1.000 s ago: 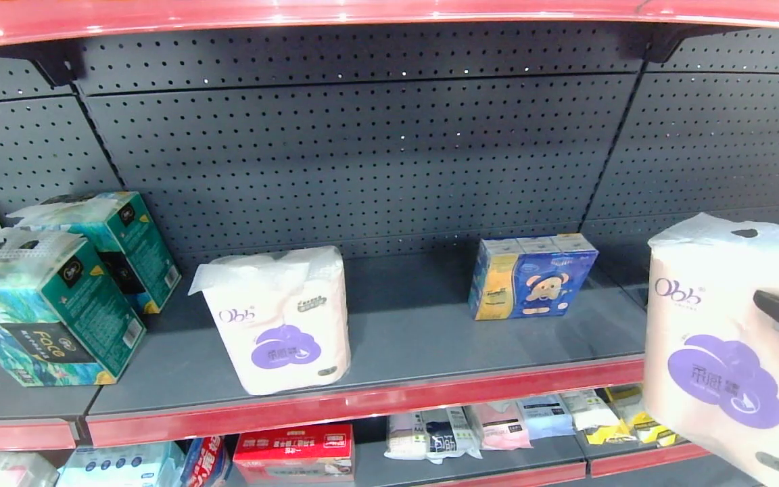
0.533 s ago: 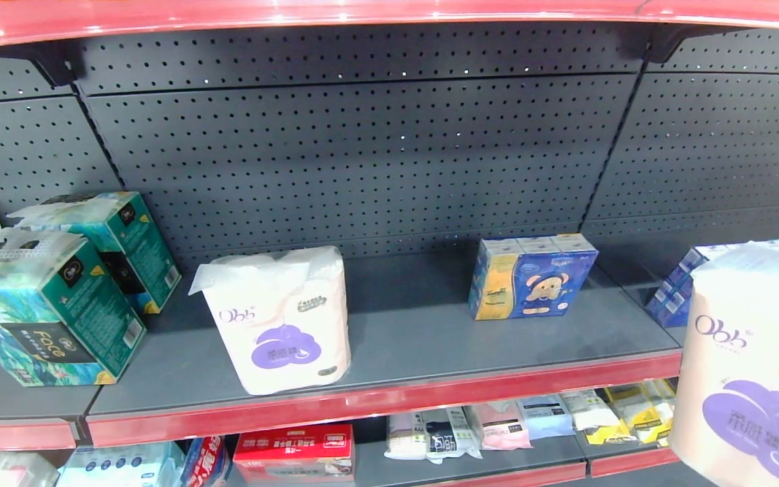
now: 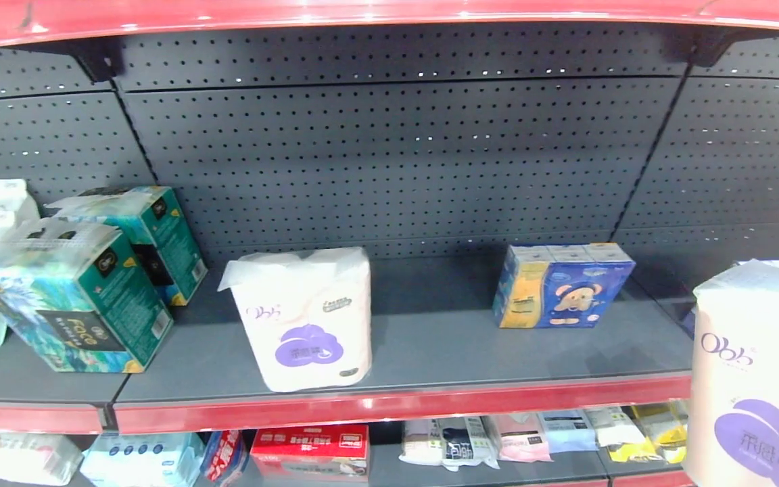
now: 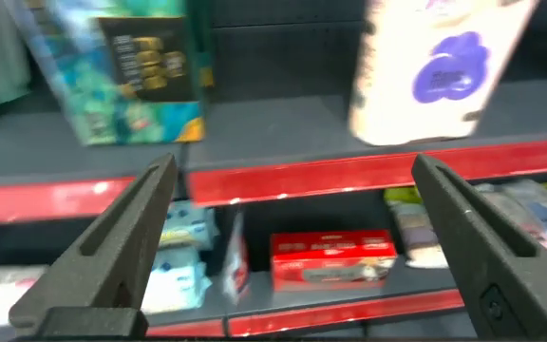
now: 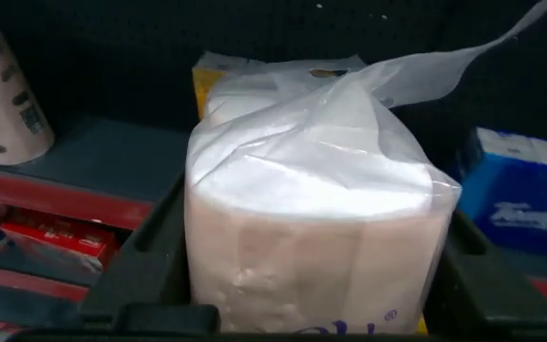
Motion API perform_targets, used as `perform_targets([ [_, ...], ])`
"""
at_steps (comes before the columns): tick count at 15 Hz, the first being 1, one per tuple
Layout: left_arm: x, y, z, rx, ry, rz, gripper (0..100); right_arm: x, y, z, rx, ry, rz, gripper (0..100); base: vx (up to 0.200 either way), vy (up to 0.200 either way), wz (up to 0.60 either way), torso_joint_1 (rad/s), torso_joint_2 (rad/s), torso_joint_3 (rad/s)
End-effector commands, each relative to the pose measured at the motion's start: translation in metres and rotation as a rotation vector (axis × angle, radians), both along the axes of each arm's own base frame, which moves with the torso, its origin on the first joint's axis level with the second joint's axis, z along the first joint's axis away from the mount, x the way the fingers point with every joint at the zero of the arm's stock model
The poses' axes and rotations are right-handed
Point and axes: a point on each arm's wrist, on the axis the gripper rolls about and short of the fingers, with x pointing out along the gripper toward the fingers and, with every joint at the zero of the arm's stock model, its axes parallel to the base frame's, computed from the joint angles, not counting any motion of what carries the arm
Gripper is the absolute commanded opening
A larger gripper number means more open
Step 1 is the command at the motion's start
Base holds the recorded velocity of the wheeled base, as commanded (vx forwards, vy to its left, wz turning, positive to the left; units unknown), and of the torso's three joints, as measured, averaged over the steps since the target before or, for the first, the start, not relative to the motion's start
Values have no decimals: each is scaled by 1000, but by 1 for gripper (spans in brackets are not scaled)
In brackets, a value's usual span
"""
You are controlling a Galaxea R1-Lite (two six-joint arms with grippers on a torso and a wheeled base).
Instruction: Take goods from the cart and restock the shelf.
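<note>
A white toilet-paper pack (image 3: 758, 379) with a purple logo hangs at the far right, in front of the grey shelf (image 3: 430, 338) and level with its red front edge. My right gripper (image 5: 316, 275) is shut on it, one black finger (image 5: 145, 261) on each side of the wrapped pack (image 5: 316, 209). A second pack of the same kind (image 3: 305, 318) stands upright near the shelf's front, left of centre. My left gripper (image 4: 292, 237) is open and holds nothing. It faces the red shelf edge (image 4: 292, 176), below that standing pack (image 4: 440, 71).
Two green tissue boxes (image 3: 78, 297) (image 3: 153, 237) lean at the shelf's left. A blue tissue pack (image 3: 562, 284) stands right of centre, with bare shelf between it and the white pack. A pegboard wall backs the shelf. The lower shelf holds a red pack (image 3: 310, 450) and several small packets.
The held pack moved right and down toward the picture's edge. The head camera has since shifted, sliding the whole shelf scene to the right.
</note>
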Motion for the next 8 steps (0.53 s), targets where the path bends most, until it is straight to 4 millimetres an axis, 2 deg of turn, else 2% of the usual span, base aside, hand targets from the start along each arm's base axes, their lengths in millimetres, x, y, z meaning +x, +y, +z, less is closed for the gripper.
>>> perform_targets([
  [1,0,0,0,0,1,0,100,1,0,-1,0,6,3,0,0,0,600,12,2,-2],
  [2,0,0,0,0,1,0,100,1,0,-2,1,8,3,0,0,0,600,2,2,7],
  [5,0,0,0,0,1,0,100,2,0,-2,3,11,9,0,0,0,0,0,0,0],
  [8,0,0,0,0,1,0,100,10,5,0,13,45,125,0,0,0,0,0,0,0],
])
